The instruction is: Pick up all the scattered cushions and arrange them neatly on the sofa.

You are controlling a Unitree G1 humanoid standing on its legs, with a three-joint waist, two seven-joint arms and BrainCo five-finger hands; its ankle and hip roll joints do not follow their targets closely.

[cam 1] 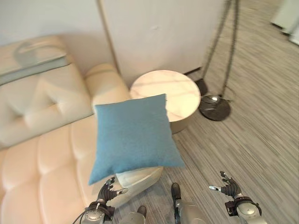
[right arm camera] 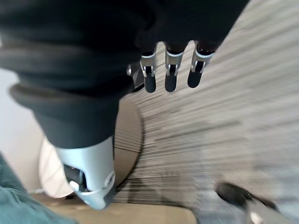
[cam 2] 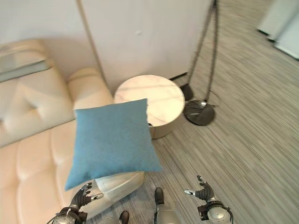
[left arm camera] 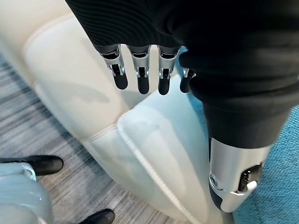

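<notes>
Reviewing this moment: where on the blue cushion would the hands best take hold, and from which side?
Probably its two lower corners. The blue cushion lies tilted on the sofa edge, its near edge overhanging a cream cushion toward the robot. The left hand, open, sits just below the near left corner; the right hand, open over the floor, could come in from the right.

Sofa, round desk and striped floor

A cream tufted sofa [cam 1: 42, 154] carries a blue cushion [cam 1: 133, 135], which lies across its seat by the armrest [cam 1: 105, 81] and overhangs the front edge. Beside that armrest a round pale desk [cam 1: 166, 93] stands on the grey striped floor [cam 1: 261, 130]. A dark lamp base [cam 1: 215, 107] rests on the floor just beside the desk.
</notes>
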